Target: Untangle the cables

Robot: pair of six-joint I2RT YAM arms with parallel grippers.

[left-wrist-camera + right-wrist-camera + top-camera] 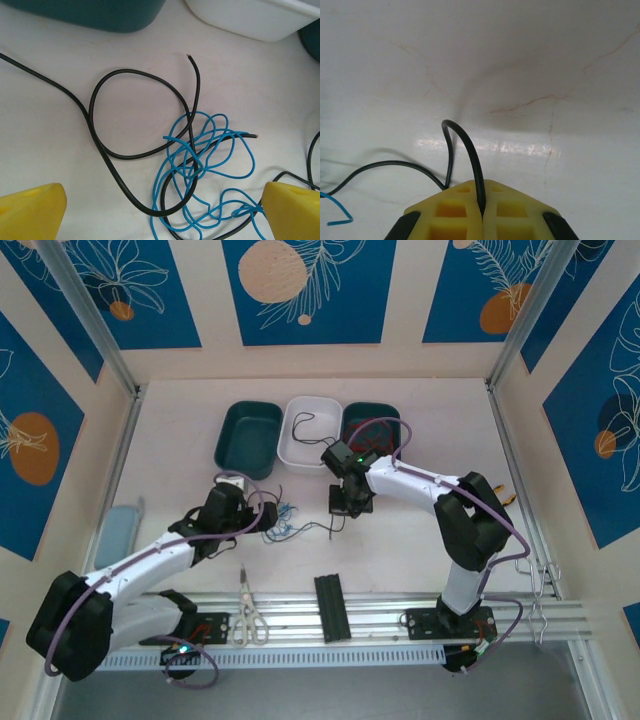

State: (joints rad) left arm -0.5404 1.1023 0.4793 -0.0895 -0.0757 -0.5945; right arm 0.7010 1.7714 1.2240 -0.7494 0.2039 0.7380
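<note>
The right pincer is pressing its yellow pads together on a thin black cable. The cable is arching up out of the closed jaws and then trailing away to that pincer's left over the pale tabletop.

In the overhead view this strand is lying roughly crosswise. It is leading from the right pincer to the small knot of thin blue cable, which is sitting between the two arms and just beside the left one. The left pincer is hovering right over that knot with its yellow fingers spread wide, gripping nothing.

So the left arm is the nearer one to the snarl, while the right is holding the strand's far end. A pull to the right along the strand's own line looks like the move that would draw the black cable out, with the left pincer well placed to pin the blue.

The left wrist view is making the crossings readable: the black cable is forming one wide loop and threading through the blue coils. The overhead view is reducing all this to a scribble. The right wrist view is confirming the pinch itself.
</note>
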